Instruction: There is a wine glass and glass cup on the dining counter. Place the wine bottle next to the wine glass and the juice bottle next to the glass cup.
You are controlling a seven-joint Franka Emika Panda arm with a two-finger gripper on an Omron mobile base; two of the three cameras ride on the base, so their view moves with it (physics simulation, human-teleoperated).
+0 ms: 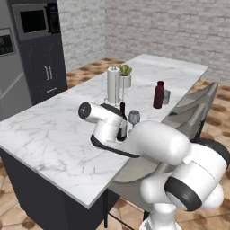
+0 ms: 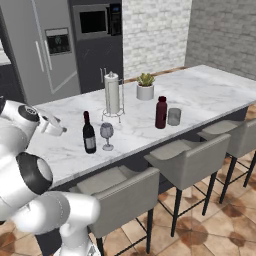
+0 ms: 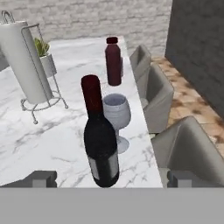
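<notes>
The wine bottle (image 3: pixel 100 144), near-black with a dark red capsule, stands on the dining counter (image 1: pixel 54 134) right beside the wine glass (image 3: pixel 116 114). My gripper (image 3: pixel 112 179) is open, close in front of the bottle, with nothing held. From the right base view the gripper (image 2: pixel 61 130) sits a little left of the wine bottle (image 2: pixel 89 134) and the wine glass (image 2: pixel 106 134). Farther along stands the maroon juice bottle (image 2: pixel 161 112), next to the glass cup (image 2: pixel 174 116). In the left base view my arm covers part of the wine bottle (image 1: pixel 122 109).
A paper-towel roll on a wire stand (image 2: pixel 112 94) and a small potted plant (image 2: pixel 145 86) stand behind the bottles. Grey stools (image 2: pixel 185 155) line the counter's near edge. A fridge and wall oven stand beyond the far long side.
</notes>
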